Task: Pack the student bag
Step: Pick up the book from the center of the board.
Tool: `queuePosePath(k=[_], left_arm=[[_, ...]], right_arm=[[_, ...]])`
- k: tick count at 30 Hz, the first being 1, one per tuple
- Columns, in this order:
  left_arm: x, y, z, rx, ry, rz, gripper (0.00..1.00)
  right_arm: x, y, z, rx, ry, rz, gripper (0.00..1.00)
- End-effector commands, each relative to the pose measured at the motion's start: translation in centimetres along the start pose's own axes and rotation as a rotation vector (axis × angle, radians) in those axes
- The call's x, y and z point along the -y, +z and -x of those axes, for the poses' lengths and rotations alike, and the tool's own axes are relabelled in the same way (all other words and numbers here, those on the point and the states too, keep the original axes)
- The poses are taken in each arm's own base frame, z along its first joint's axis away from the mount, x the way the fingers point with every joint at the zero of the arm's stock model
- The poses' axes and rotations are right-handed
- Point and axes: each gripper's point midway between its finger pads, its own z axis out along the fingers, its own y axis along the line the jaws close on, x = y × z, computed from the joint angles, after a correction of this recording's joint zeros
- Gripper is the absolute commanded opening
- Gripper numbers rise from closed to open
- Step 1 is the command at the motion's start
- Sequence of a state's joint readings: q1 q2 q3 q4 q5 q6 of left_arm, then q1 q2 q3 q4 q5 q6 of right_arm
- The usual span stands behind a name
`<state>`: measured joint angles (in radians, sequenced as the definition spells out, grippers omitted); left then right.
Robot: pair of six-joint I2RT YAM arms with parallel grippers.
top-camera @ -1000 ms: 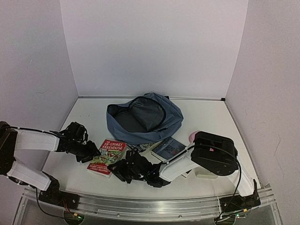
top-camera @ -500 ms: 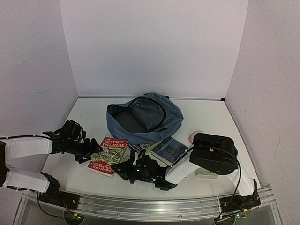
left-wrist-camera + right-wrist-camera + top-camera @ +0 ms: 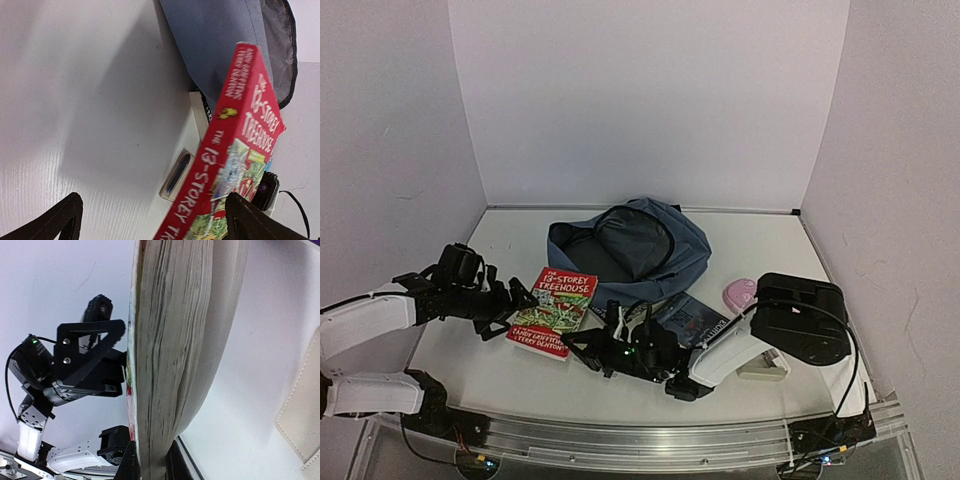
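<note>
Slate-blue student bag (image 3: 630, 255) slumps at centre frame, mouth open. It looks soft and floppy, likely best gripped at its black rim. Left gripper (image 3: 508, 305) gapes wide, empty; right gripper (image 3: 584, 348) pinches the red book (image 3: 552, 310).

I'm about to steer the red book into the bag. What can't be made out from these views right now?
1. Student bag interior, top view: dark, shadowed lining; contents cannot be told.
2. Blue book, top view: partly covered by the right arm; title too small.
3. Cream item, top view: mostly hidden under the right arm.
4. Right wrist view: the red book fills the middle of the frame and hides the bag.
</note>
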<state>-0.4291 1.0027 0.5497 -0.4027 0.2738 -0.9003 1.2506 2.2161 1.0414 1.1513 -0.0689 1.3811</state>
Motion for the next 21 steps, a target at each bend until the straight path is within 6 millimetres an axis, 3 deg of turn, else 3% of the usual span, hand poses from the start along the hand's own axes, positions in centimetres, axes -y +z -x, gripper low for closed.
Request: queuePosePath(k=[1,5,9,15,18,19,21], left_arm=[[1.7,0.3,-0.5,-0.053,-0.03,-0.095,1.0],[3.4,0.5,-0.8,-0.074,-0.027,-0.205,0.95],[4.5,0.2,-0.9,-0.075,-0.027,-0.281,0.76],[4.5,0.0,-1.0,-0.076,-0.043,-0.292,0.43],[4.8,-0.4,-0.9,-0.063,-0.039,-0.305,0.2],[5.0,-0.6,-0.8,-0.055,-0.035,-0.31,0.13],[5.4,-1.2,-0.6,-0.036,-0.021,-0.324,0.02]], right_arm=[[-6.6,-0.6,1.3,0.038,-0.027,0.202,0.0],[-6.7,-0.5,1.0,0.022,-0.027,0.217,0.0],[-6.9,-0.3,0.8,0.007,-0.029,0.227,0.0],[-7.4,-0.1,0.5,-0.008,-0.042,0.24,0.0],[-7.3,-0.3,0.5,-0.008,-0.049,0.235,0.0],[-7.3,-0.3,0.5,-0.007,-0.058,0.231,0.02],[-7.8,-0.6,0.5,-0.008,-0.091,0.232,0.22]])
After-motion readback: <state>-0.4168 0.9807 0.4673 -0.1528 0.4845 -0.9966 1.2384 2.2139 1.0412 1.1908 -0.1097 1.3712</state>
